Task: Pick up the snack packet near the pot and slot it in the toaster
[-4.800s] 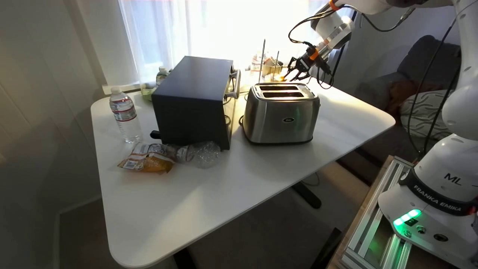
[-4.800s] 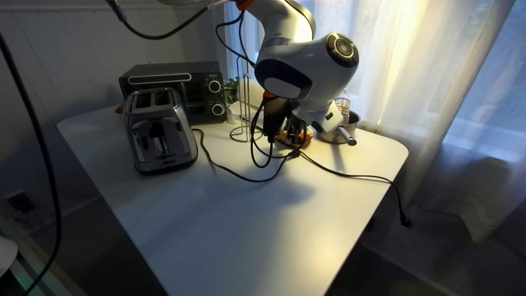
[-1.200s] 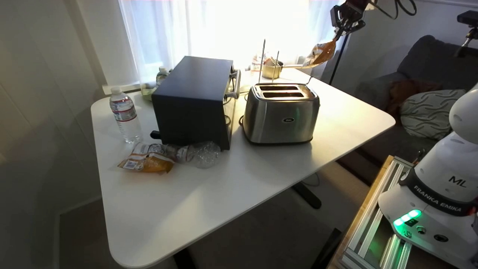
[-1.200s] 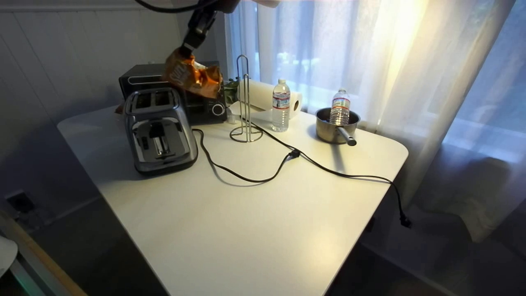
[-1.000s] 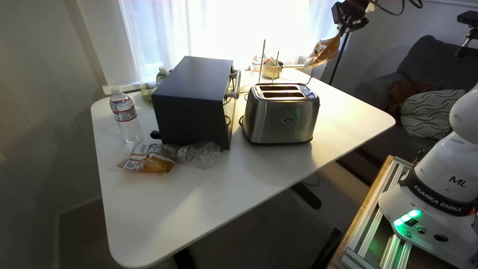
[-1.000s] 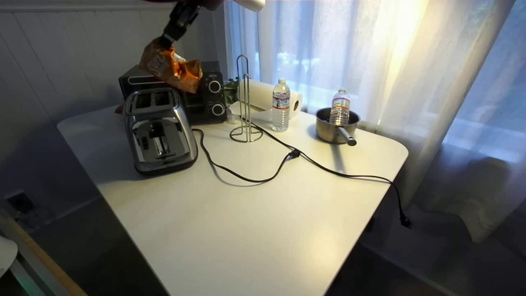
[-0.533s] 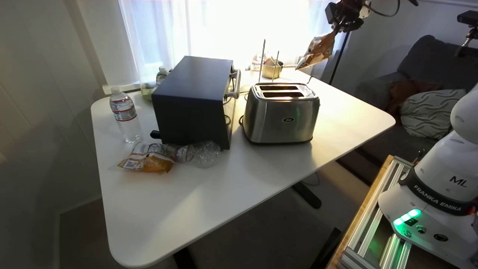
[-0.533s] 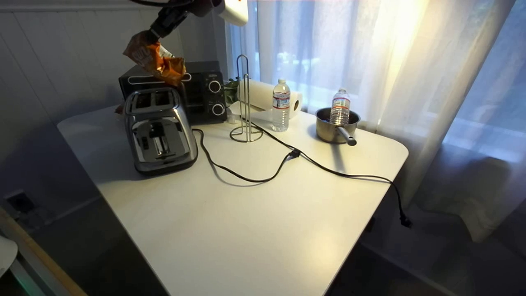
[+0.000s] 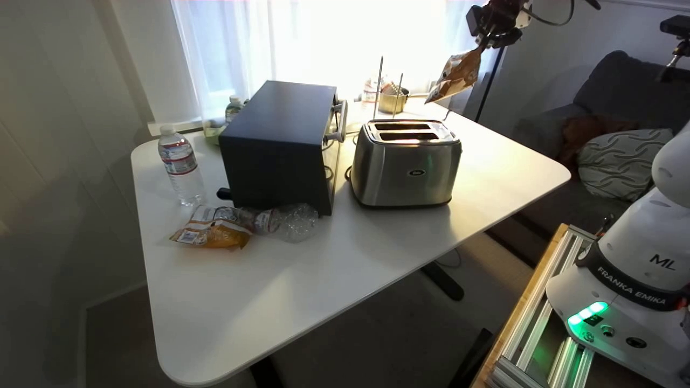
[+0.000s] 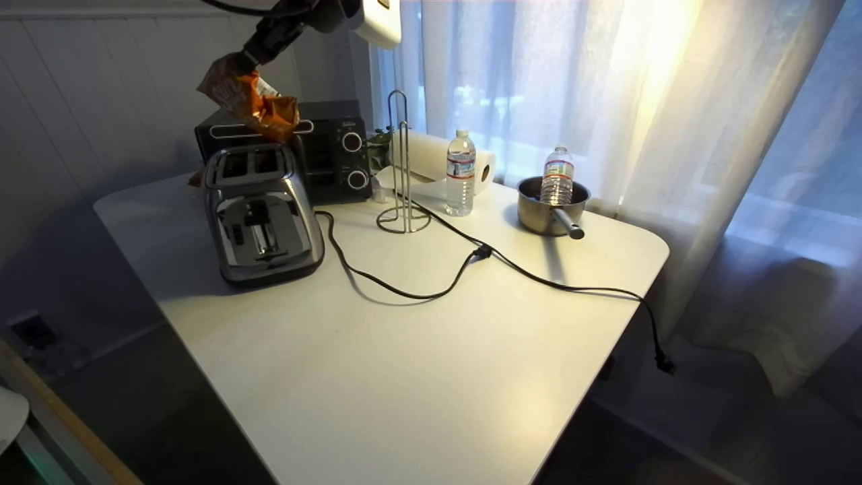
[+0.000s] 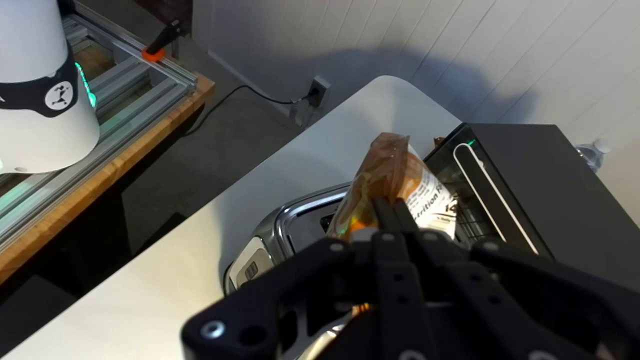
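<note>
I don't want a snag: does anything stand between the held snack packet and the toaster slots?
Nothing visible does: the hand holds the snack packet higher than the toaster, and both slots look uncovered in an exterior view.

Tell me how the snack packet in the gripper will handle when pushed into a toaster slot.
The snack packet is likely floppy, its film creased and bent. Its glossy surface could slip. The gripper pinches only part of it, so the rest may fold.

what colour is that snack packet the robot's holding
The snack packet is orange-brown, partly white with dark print; the wrist view shows it best.
</note>
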`<state>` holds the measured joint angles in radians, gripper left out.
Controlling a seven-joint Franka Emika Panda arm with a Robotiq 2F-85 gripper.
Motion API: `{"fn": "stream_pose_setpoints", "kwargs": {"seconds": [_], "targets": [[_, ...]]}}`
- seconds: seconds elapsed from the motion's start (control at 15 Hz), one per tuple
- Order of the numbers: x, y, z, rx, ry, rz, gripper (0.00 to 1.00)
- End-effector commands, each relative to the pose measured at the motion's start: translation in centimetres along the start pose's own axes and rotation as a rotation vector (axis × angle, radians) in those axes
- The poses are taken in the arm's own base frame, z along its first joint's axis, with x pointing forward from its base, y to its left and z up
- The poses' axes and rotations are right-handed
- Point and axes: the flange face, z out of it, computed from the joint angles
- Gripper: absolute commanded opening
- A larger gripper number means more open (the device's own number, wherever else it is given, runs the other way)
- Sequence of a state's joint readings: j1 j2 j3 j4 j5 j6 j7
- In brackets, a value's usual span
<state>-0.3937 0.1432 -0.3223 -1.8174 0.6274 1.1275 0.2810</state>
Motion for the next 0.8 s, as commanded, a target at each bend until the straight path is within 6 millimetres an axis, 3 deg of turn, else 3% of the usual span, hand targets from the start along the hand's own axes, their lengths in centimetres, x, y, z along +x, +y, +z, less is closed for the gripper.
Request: {"fn": "stream_pose_setpoints", "kwargs": {"seconds": [0.0, 0.73], "targets": [[-0.6, -0.5, 2.7, 0.031, -0.054, 0.071, 0.00], [2.6, -0.7, 8.9, 0.227, -0.108, 0.325, 0.00]]}}
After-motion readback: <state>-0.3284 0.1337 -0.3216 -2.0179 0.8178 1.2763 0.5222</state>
